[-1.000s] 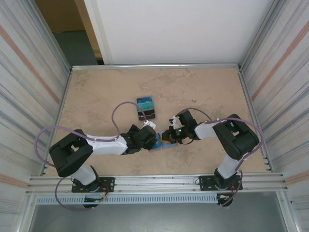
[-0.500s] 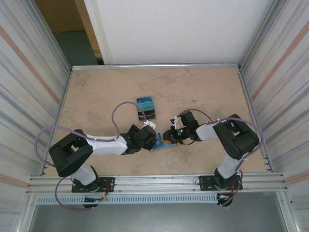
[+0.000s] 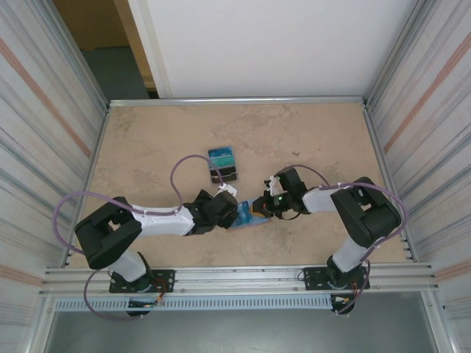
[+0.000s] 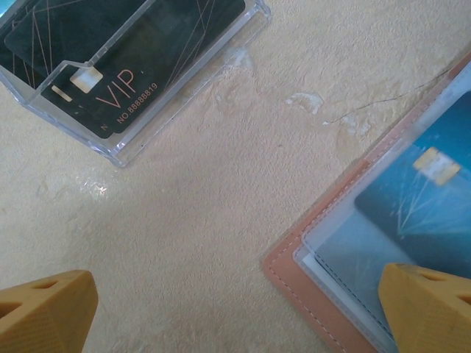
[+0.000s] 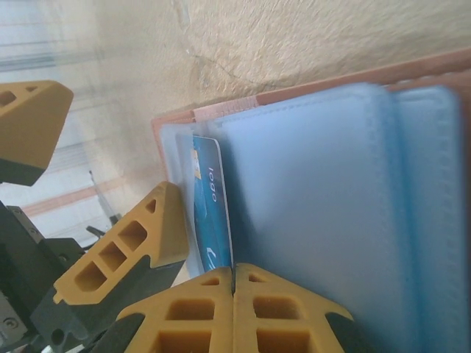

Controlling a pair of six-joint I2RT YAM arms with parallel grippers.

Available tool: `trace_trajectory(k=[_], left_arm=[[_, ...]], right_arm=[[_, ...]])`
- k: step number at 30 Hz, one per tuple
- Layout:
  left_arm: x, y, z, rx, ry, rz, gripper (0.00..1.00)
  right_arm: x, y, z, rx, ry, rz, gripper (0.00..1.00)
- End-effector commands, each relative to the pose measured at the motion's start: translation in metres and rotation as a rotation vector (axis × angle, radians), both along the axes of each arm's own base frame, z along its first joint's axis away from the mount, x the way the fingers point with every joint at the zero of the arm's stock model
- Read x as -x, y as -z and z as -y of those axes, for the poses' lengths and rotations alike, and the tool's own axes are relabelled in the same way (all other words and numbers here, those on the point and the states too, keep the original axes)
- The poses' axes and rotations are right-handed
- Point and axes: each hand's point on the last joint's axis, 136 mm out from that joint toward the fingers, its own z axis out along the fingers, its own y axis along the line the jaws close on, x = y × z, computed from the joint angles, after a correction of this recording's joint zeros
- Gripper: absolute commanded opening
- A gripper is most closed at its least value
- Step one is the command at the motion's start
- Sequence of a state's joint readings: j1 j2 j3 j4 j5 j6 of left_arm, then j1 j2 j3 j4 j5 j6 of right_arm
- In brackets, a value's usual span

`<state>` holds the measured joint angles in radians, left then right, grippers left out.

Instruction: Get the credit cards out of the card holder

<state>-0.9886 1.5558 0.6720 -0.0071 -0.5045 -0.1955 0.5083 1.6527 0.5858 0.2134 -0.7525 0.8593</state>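
Note:
The salmon-pink card holder [image 3: 247, 218] lies open on the table between the two grippers, its blue-grey inside [image 5: 316, 220] facing up. In the left wrist view a teal-blue credit card [image 4: 423, 198] with a gold chip sits in the holder's clear sleeve [image 4: 346, 254]. My left gripper [image 4: 235, 312] is open wide, one finger [image 4: 430, 309] resting on the sleeve and the other over bare table. My right gripper [image 5: 234, 290] is shut on the edge of a blue credit card [image 5: 210, 213] printed "logo", which sticks out of the sleeve. The left gripper's fingers [image 5: 132, 243] stand just beside it.
A clear plastic case holding dark "VIP" cards [image 4: 132, 66] lies behind the holder, seen from above as a dark block topped with teal [image 3: 224, 166]. Corrugated walls enclose the table on both sides; the arms' cables loop over the near half.
The right gripper and wrist have drawn back to the right a little, and more blue shows at the holder. The left arm has stayed put.

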Motion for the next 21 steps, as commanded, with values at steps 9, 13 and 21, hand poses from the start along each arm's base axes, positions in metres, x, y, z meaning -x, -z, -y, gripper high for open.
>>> trace_trajectory(k=[9, 13, 21], left_arm=[[-0.002, -0.007, -0.007, -0.075, 0.034, 0.026, 0.99], [-0.008, -0.028, 0.005, -0.037, 0.061, 0.065, 0.99], [-0.01, -0.058, 0.035, 0.01, 0.144, 0.116, 0.99]], right_arm=[[0.002, -0.006, 0.015, 0.1, -0.011, 0.035, 0.02], [0.003, -0.01, 0.017, 0.143, -0.021, 0.056, 0.02], [0.003, -0.015, 0.016, 0.183, -0.033, 0.079, 0.02]])
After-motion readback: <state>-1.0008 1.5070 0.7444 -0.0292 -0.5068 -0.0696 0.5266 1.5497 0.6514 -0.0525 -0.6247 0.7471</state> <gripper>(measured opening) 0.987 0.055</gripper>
